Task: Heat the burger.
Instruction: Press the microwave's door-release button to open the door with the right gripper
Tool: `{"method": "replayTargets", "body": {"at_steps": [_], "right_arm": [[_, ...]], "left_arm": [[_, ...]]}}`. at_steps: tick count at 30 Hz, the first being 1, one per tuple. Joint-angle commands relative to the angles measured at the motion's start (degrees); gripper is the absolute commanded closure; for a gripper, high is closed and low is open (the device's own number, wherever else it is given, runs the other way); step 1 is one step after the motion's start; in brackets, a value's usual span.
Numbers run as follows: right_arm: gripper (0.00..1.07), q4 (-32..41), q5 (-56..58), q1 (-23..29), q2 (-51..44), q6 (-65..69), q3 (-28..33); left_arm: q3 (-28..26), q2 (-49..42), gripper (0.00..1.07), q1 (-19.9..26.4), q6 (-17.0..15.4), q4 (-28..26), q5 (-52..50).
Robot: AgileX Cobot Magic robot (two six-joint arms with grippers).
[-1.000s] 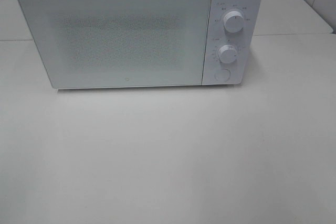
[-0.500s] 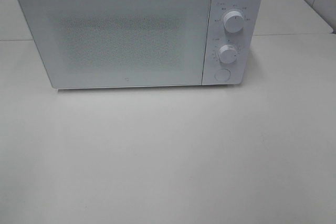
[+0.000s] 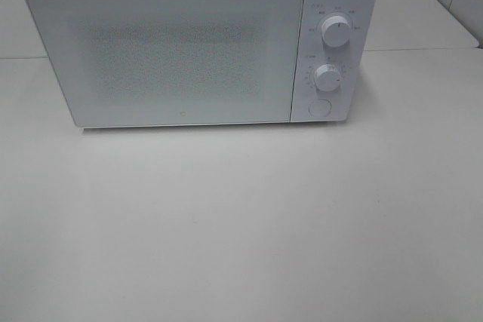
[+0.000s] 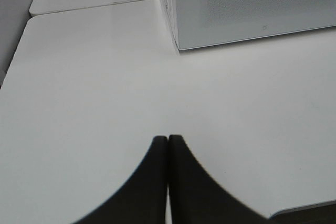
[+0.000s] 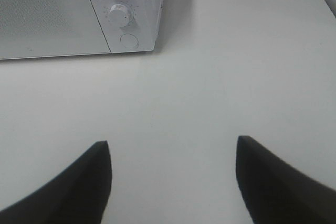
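Burger: not in any view. Nothing lies on the tabletop [image 3: 241, 224], and the microwave [image 3: 189, 50] has its door [image 3: 162, 50] shut and frosted, so I cannot tell whether the burger is inside

Left claw [image 4: 168, 145]: tips pressed together, holding nothing, held back from the microwave by the table's near edge

Right claw [image 5: 172, 142]: spread wide, empty, facing the control side

Risks as I judge them:
- Starting the oven with nothing in it, since the contents are hidden
- Upper knob [image 3: 335, 30] and lower knob [image 3: 327, 78] sit close together, so a wide claw could catch the wrong one or slip off the smooth face
- A hard push on the round button [image 3: 320, 108] might slide the microwave back
- If the door swings out, it may hit the left claw once that moves in close
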Motion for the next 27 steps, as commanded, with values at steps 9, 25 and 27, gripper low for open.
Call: {"method": "replayTargets", "body": {"at_steps": [9,25,27], "right_arm": [[0.45,-0.1,0.1,0.0,-1.2,-0.5,0.1],[0.45,-0.1,0.1,0.0,-1.2,-0.5,0.1],[0.45,-0.1,0.1,0.0,-1.2,-0.5,0.1]], "left_arm": [[0.2,-1.3,1.06,-0.4,-0.5,-0.2,-0.8],[0.2,-1.3,1.06,-0.4,-0.6,-0.2,-0.8],[0.2,-1.3,1.06,-0.4,-0.6,-0.2,-0.8]]}}
